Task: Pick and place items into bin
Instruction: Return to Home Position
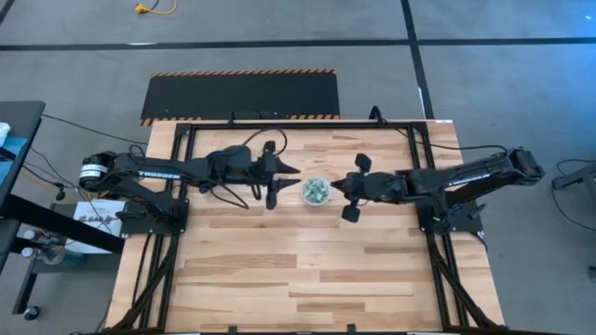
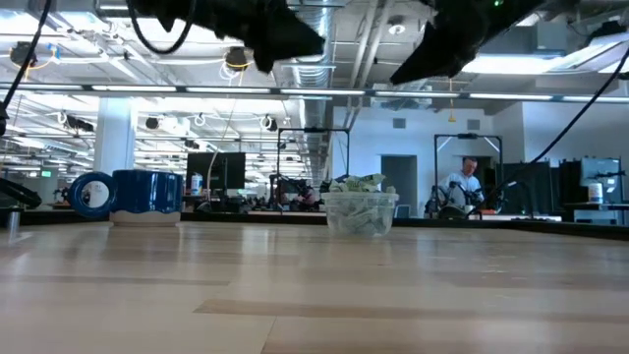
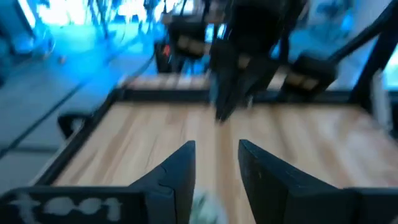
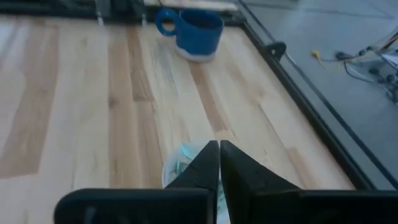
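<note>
Judge the picking as done, or nearly — note the items [image 2: 359, 184] heaped above the rim of the bin [image 2: 361, 218], and find no loose piece on the bare boards of the desk [image 1: 307, 270] from above. Leaves, at a guess, only drawing both arms back to rest. Place the bin upright on the desk, between the two claws. Mark the left claw [image 1: 294, 171] just beside the bin and raised above it, with fingers [image 3: 177, 177] apart by a clear gap and gripping nothing. Catch a pale green smear low between them in the left wrist view — likely the bin's contents. Mark the right claw [image 1: 339, 184] just beside the bin on the opposite side, likewise lifted clear, with fingers [image 4: 208, 165] pressed together on nothing and the bin's rim well below the tips. Log a blue mug [image 4: 198, 31] well apart from the bin, with no part in this.
</note>
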You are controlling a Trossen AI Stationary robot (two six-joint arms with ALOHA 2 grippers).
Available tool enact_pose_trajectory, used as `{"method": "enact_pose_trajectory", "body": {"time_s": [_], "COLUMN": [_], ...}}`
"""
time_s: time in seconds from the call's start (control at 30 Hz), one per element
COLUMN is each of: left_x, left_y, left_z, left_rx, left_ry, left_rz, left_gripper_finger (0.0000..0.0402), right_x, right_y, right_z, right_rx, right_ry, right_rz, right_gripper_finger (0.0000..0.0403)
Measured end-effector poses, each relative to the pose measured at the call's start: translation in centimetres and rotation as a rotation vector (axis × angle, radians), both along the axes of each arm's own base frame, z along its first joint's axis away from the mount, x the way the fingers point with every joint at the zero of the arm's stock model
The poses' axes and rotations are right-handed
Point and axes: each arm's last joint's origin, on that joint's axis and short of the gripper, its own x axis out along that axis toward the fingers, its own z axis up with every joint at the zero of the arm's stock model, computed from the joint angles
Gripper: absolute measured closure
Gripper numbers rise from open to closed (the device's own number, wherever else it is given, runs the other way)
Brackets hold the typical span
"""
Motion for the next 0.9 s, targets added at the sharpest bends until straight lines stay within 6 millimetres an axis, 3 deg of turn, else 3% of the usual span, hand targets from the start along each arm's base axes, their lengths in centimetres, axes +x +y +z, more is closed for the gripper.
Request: {"method": "enact_pose_trajectory", "body": {"time_s": [0.23,0.4,0.57,0.9], "left_x": [-2.2,-5.9,-10.2,-17.7], "left_y": [-0.3,-0.8,-1.5,-3.0], "left_z": [5.0,7.9,10.1,11.3], "left_rx": [0.044,0.077,0.09,0.107], "left_ry": [-0.129,-0.188,-0.244,-0.412], "left_rz": [-0.016,-0.023,-0.032,-0.042], "left_gripper_finger": [0.0349,0.0394,0.0397,0.04], "right_x": [-2.6,-5.2,-8.0,-13.2], "right_y": [-0.3,-0.6,-0.4,-1.0], "right_z": [3.2,5.7,7.4,7.1], "right_rx": [0.001,-0.028,-0.046,-0.036], "right_ry": [-0.141,-0.255,-0.344,-0.518], "right_rz": [0.002,0.006,0.053,0.084], "right_gripper_finger": [0.0401,0.0402,0.0402,0.0403]}}
